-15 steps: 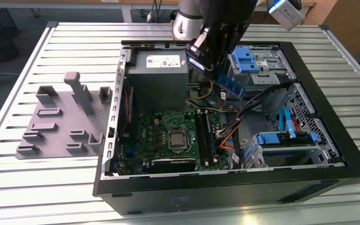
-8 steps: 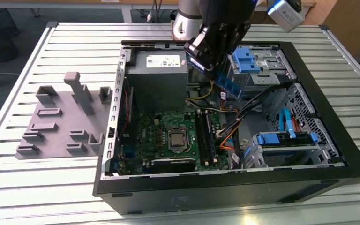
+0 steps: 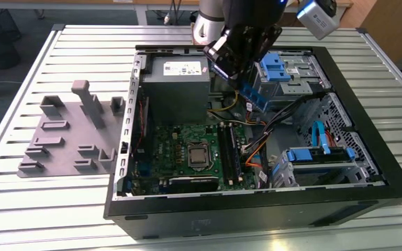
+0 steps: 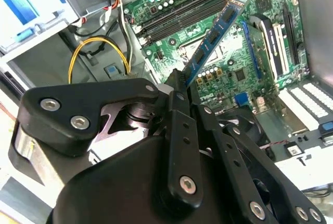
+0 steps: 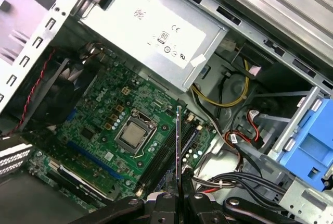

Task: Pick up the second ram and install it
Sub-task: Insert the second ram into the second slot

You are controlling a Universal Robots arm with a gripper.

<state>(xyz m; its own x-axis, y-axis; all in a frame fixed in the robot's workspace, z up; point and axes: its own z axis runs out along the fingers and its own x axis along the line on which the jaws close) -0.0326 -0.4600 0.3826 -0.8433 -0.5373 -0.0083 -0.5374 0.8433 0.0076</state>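
The second ram (image 4: pixel 214 35), a long thin blue stick with a row of black chips, is pinched near its middle by the closed claw (image 4: pixel 179 81) and held in the air above the green motherboard (image 4: pixel 229 57), its long axis running across the fingertips. In the first wrist view the second ram (image 5: pixel 178 146) shows edge-on as a thin dark line rising from the claw (image 5: pixel 178 195). In the exterior view the black arm (image 3: pixel 246 31) reaches down from above into the open computer case (image 3: pixel 368 157) on the slatted bench (image 3: pixel 61 209), with a grey tray (image 3: pixel 68 136) beside the case on the exterior view's left.

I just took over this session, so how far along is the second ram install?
Pickup looks done: the gripper is shut on the second ram, held in the air above the motherboard inside the open case. Seating is left: the stick is not yet in the memory slots.
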